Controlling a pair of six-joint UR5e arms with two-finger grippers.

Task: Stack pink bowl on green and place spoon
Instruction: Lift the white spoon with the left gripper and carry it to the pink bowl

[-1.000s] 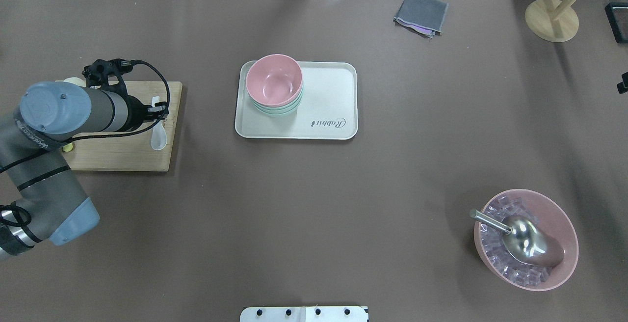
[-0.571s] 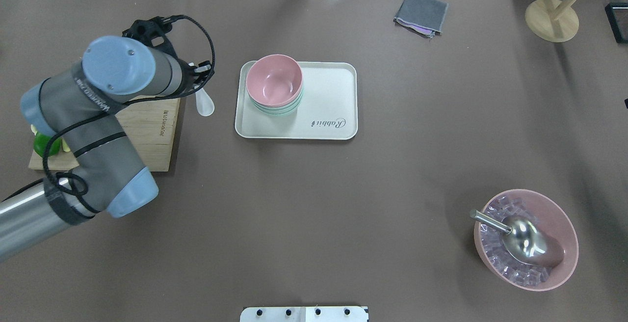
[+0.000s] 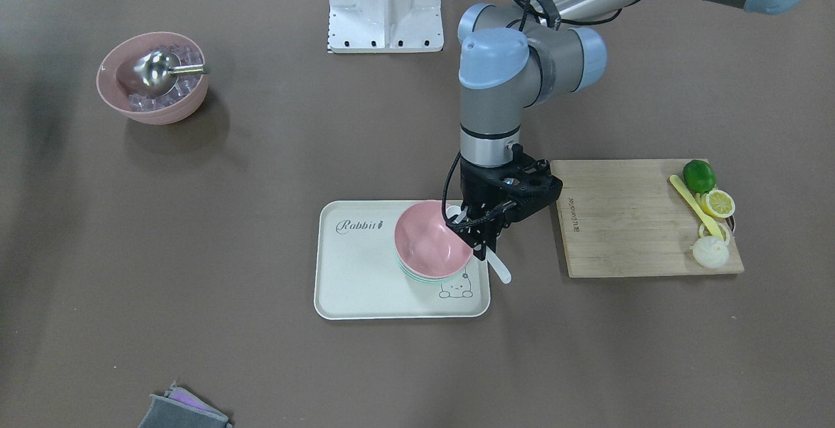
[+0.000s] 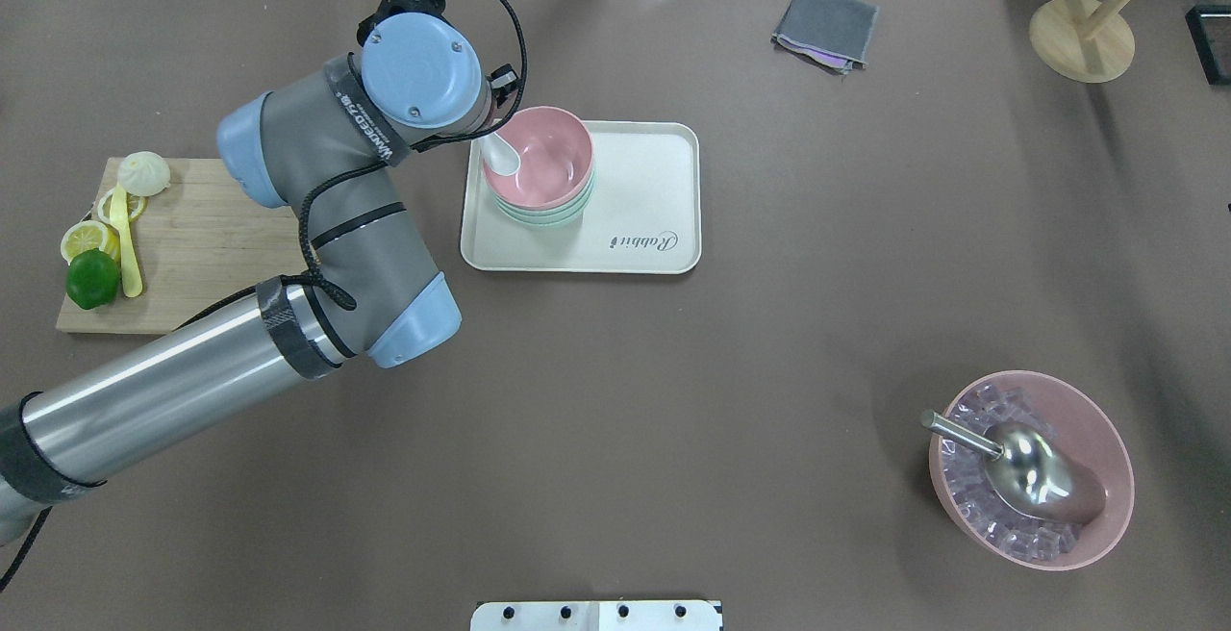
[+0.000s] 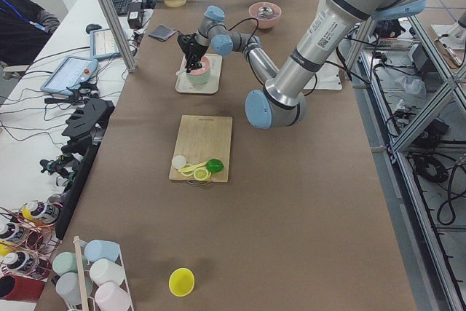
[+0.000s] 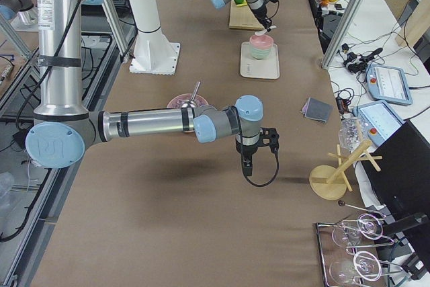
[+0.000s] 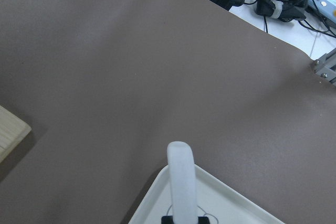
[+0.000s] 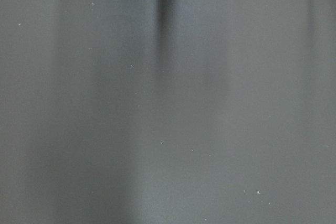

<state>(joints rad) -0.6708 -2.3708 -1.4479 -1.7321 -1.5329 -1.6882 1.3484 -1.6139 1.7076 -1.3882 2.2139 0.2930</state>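
A pink bowl (image 4: 543, 164) sits stacked on pale green bowls (image 4: 543, 217) at the left end of a cream tray (image 4: 644, 208). My left gripper (image 3: 481, 237) is shut on a white spoon (image 4: 502, 155) and holds it tilted at the pink bowl's rim (image 3: 430, 239). The spoon's head is over the bowl's inside. Its handle (image 3: 500, 267) sticks out past the tray edge and also shows in the left wrist view (image 7: 180, 182). In the overhead view the wrist hides the fingers. My right gripper (image 6: 246, 163) shows in the exterior right view and at the top edge of the left view, far from the tray, and I cannot tell its state.
A wooden cutting board (image 4: 212, 246) with a lime, lemon slices, a yellow utensil and a white bun lies left of the tray. A large pink bowl of ice with a metal scoop (image 4: 1029, 467) is at the front right. A grey cloth (image 4: 825, 25) and a wooden stand (image 4: 1082, 39) are at the back.
My left arm has carried the white spoon from the cutting board rightward to the pink bowl on the tray. The bowls and tray have not moved.
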